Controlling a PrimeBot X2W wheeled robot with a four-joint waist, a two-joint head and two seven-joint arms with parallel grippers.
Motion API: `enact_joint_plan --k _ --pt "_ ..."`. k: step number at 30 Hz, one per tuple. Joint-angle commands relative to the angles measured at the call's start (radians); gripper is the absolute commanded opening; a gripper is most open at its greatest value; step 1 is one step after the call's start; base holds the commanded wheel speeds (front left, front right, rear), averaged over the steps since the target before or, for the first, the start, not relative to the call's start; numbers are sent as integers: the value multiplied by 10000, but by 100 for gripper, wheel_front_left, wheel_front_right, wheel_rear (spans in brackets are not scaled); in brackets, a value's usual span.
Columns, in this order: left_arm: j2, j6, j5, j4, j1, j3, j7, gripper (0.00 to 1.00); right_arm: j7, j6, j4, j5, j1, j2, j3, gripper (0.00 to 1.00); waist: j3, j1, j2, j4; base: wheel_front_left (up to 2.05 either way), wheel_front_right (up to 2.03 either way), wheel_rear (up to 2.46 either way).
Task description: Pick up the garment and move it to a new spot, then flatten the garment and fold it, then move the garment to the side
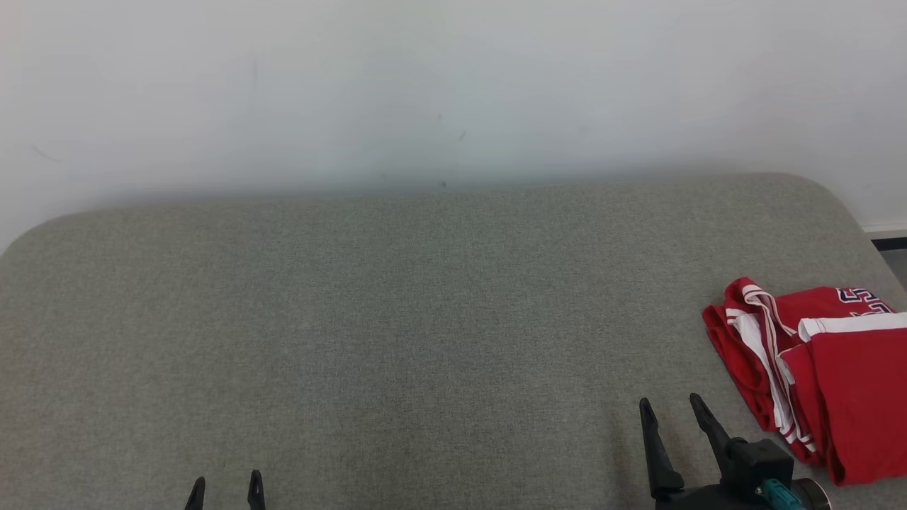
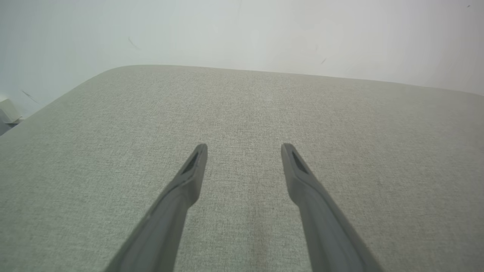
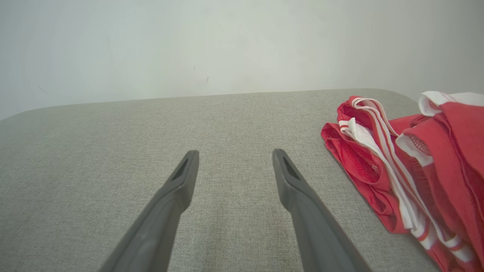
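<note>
The garment point(image 1: 815, 368) is red with white stripes and lies folded in a bundle at the right edge of the grey cloth-covered table point(image 1: 397, 319). In the right wrist view the garment point(image 3: 416, 162) sits to the right of my fingers, apart from them. My right gripper point(image 1: 669, 404) stands open near the table's front, just left of the garment, with nothing between its fingers; the right gripper point(image 3: 234, 153) shows bare cloth between its tips. My left gripper point(image 1: 225, 482) is open at the lower left, far from the garment, and the left gripper point(image 2: 244, 147) hangs over bare table.
A pale wall point(image 1: 453, 85) rises right behind the table's far edge. The table's rounded far corners show at left and right, and a dark strip of floor point(image 1: 889, 244) appears past the right corner. The garment runs out past the right edge of the head view.
</note>
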Motion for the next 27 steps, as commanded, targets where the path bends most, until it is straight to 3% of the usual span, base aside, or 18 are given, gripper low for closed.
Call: enact_joint_plan --k 1,18,19,23,27 --pt "-4 10 3 -30 -18 -5 -31 100 8 -32 -60 31 -21 14 19 100 3 0 0 1 0 0 0" --pt "-4 -181 -262 128 -39 -65 -31 100 6 -30 181 -281 -88 14 214 100 84 0 0 -107 0 0 0" --pt "0 -181 -243 127 -6 -53 0 0 2 0 175 -243 -37 0 207 0 84 0 0 -107 0 0 0" --pt "-40 -180 -259 464 48 -46 42 0 10 2 504 -230 153 15 211 0 87 0 0 -105 0 0 0" --pt "-38 -205 -1037 507 -152 92 330 0 324 1 496 605 8 15 19 0 90 0 0 -77 0 0 0"
